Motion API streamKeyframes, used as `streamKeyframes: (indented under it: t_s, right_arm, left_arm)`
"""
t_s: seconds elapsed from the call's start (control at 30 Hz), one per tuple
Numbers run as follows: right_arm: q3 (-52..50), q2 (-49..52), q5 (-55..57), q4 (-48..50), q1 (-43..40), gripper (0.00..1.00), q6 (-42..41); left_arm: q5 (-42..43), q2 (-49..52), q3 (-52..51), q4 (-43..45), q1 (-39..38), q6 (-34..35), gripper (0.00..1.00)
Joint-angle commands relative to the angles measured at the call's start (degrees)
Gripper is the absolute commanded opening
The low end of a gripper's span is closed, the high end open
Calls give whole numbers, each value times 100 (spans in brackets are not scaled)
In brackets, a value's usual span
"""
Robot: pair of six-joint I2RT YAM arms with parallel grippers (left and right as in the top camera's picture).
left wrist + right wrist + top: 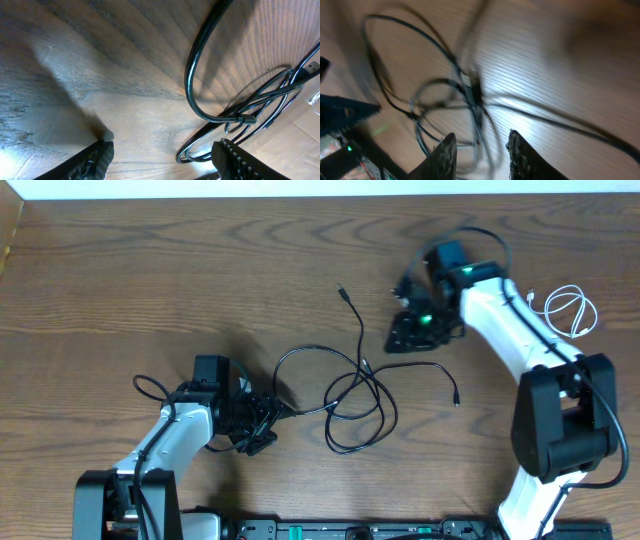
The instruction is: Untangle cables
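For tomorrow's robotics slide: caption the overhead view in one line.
Left gripper and right gripper flank tangled black cables on a wooden table; a white cable lies coiled apart.

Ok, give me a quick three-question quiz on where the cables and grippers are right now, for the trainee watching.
1. True or false: the white cable lies apart from the tangled black cables.
2. The left gripper is: A) shut on a black cable; B) open at the left edge of the black cables; C) hovering over the white cable.
3. Which gripper is nearer the white cable?
Key: 1 true; 2 B; 3 the right gripper.
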State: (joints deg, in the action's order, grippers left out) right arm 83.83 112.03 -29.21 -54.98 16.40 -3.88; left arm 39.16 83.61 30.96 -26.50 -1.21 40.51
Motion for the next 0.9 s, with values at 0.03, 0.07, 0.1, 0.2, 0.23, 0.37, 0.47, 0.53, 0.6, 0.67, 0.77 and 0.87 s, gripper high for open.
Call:
streamKeyframes:
  t_s: [0.03, 0.07, 0.1, 0.2, 0.23, 0.37, 0.47, 0.53, 0.6, 0.67, 0.77, 0.87]
  right_arm:
    - [-142, -33, 358, 588, 485, 27, -1152]
    - [-199, -33, 597, 748, 577, 27, -1346]
    - [-258, -33, 787, 872, 662, 27, -1519]
    - [-509, -33, 1088, 1335, 896, 27, -1834]
    - [-588, -33, 1165, 1473, 955, 26, -1902]
    - [-938, -33, 1552, 1969, 1128, 23, -2229]
    - [-1167, -33, 1556, 2332, 1191, 23, -2251]
    - [-1360, -33, 1558, 2634, 1235, 22, -2341]
    - [-1663, -33, 1534, 3167, 1294, 22, -2376]
    - [-1858, -33, 1513, 3493, 1342, 21, -2378]
    - [-2076, -33, 1493, 3832, 1432, 19, -2396]
    - [-2221, -33, 1497, 4074, 1513, 17, -2393]
  left_arm:
    - [-2013, 435, -529, -109, 55, -142, 71]
    - [-2013, 435, -529, -109, 55, -142, 71]
    - [-2013, 435, -529, -109, 55, -142, 71]
    - [-2013, 435, -529, -109, 55, -142, 71]
    - [-2013, 435, -529, -109, 55, -142, 71]
    - [-2013, 435, -529, -109, 55, -142, 71]
    - [-2013, 435, -529, -109, 55, -142, 71]
    - [-2013, 435, -529, -109, 55, -142, 71]
    - [-2013, 435, -529, -109, 55, -142, 72]
    - [-2013, 435, -529, -109, 55, -142, 71]
    - [-2013, 435, -529, -109, 55, -142, 72]
    - [-2013, 435, -529, -109, 55, -142, 71]
